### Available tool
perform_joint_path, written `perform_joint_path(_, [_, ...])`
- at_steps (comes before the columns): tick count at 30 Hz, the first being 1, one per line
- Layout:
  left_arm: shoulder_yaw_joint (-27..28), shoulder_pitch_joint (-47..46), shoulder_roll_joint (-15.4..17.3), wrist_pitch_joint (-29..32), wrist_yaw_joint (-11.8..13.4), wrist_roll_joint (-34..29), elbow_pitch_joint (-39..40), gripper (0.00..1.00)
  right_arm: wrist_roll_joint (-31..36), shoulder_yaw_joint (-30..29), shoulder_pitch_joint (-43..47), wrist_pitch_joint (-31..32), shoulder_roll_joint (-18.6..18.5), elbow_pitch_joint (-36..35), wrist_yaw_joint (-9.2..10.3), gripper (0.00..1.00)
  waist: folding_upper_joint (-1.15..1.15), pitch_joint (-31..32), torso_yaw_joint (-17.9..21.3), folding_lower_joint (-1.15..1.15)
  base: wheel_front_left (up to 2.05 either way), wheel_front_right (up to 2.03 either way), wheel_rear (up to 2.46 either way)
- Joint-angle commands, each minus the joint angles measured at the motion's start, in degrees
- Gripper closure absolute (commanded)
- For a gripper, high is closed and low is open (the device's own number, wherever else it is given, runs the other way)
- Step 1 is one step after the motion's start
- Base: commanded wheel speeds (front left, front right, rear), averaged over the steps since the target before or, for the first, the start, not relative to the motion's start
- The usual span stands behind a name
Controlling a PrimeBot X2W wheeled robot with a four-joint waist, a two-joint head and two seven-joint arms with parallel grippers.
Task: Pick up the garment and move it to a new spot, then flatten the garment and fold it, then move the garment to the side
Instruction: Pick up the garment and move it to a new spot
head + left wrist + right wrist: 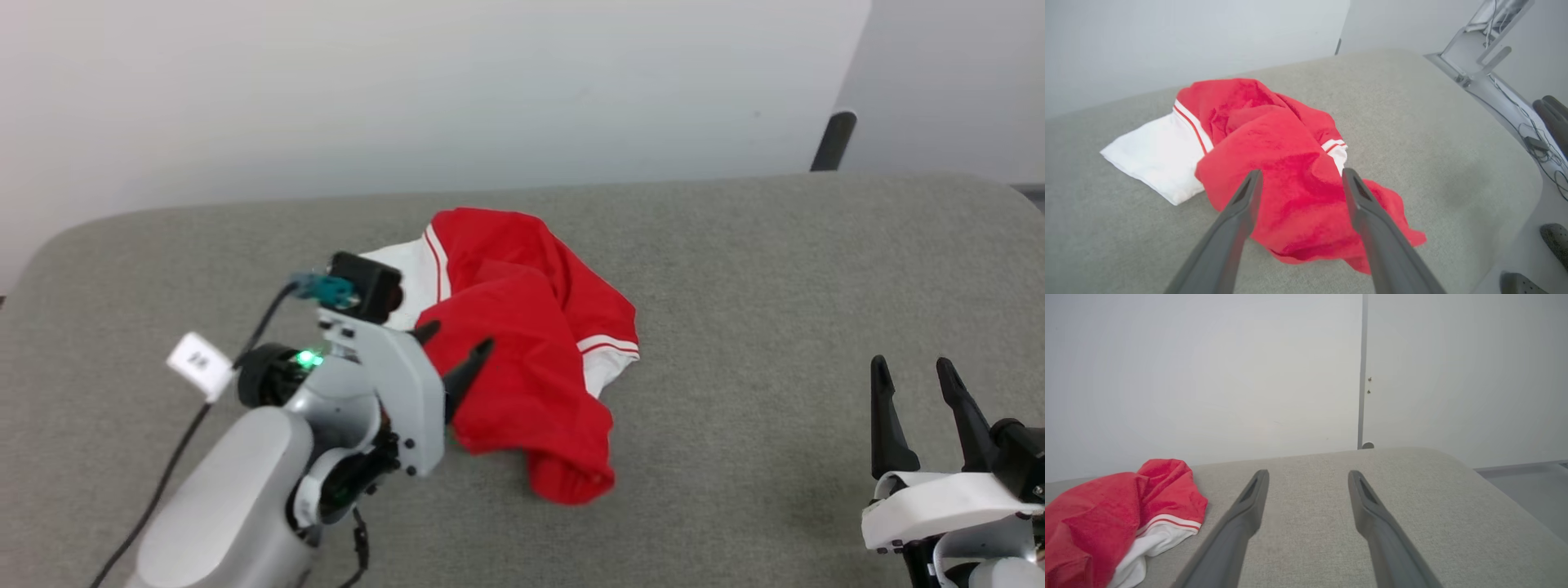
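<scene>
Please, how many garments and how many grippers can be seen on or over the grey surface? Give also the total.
Garments: 1, the red and white garment, crumpled.
Grippers: 2, the left gripper open at the garment, the right gripper open and apart from it.
Total: 3

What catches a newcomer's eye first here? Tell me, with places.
The bright red garment, crumpled in a heap midway across the grey table, a white sleeve poking out on its left. Next, the left gripper, open, pointing into the heap from the lower left; the right gripper sits open at the lower right, clear of the cloth.
</scene>
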State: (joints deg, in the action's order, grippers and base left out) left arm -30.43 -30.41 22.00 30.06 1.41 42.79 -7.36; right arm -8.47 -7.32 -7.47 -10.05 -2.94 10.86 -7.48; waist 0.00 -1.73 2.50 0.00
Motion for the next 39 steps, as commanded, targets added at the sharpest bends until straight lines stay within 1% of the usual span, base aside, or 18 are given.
perform_joint_path(1, [0.7, 1.1, 0.5, -1.4, -0.3, -0.3, 0.2, 0.00, 0.3, -0.1, 0.6, 0.1, 0.1, -0.6, -0.02, 0.00, 0.00, 1.3, -1.3, 0.00, 0.00, 0.00, 0.00])
perform_joint_path(9, [4.0, 5.0, 2.7, -13.9, -2.6, -2.2, 1.3, 0.00, 1.4, -0.4, 2.1, -0.5, 0.1, -0.9, -0.02, 0.00, 0.00, 3.0, -3.4, 0.00, 0.00, 0.00, 0.00])
perform_joint_path(18, [7.5, 10.9, 4.8, -26.0, -3.4, -3.4, -0.3, 0.00, 2.1, -1.0, 3.2, -1.4, 0.1, 0.3, -0.02, 0.00, 0.00, 4.4, -5.0, 0.00, 0.00, 0.00, 0.00])
perform_joint_path(20, [8.5, 12.3, 5.4, -28.4, -3.1, -3.5, -1.0, 0.00, 2.7, -1.1, 3.4, -1.6, 0.1, 0.5, -0.02, 0.00, 0.00, 4.5, -5.2, 0.00, 0.00, 0.00, 0.00])
perform_joint_path(23, [10.2, 14.6, 5.8, -32.0, -3.3, -2.8, -2.4, 0.00, 3.1, -1.6, 3.6, -2.1, 0.1, 0.8, -0.02, 0.00, 0.00, 4.9, -5.5, 0.00, 0.00, 0.00, 0.00])
perform_joint_path(28, [12.9, 18.5, 6.9, -37.7, -2.2, -2.9, -4.3, 0.00, 3.2, -2.7, 4.2, -2.7, 0.1, 1.3, -0.02, 0.00, 0.00, 5.4, -5.5, 0.00, 0.00, 0.00, 0.00])
perform_joint_path(30, [14.2, 20.2, 6.8, -39.9, -1.8, -2.2, -4.9, 0.00, 3.3, -3.1, 4.6, -2.9, 0.1, 1.4, -0.02, 0.00, 0.00, 5.5, -5.5, 0.00, 0.00, 0.00, 0.00])
perform_joint_path(35, [17.5, 24.2, 7.2, -43.4, -1.0, -1.4, -5.4, 0.00, 3.2, -4.4, 5.2, -3.3, 0.1, 1.8, -0.02, 0.00, 0.00, 5.9, -5.5, 0.00, 0.00, 0.00, 0.00])
perform_joint_path(39, [19.8, 27.1, 7.4, -44.5, -0.5, -1.3, -5.2, 0.00, 2.9, -5.2, 6.1, -3.6, 0.1, 1.8, -0.02, 0.00, 0.00, 6.0, -5.6, 0.00, 0.00, 0.00, 0.00])
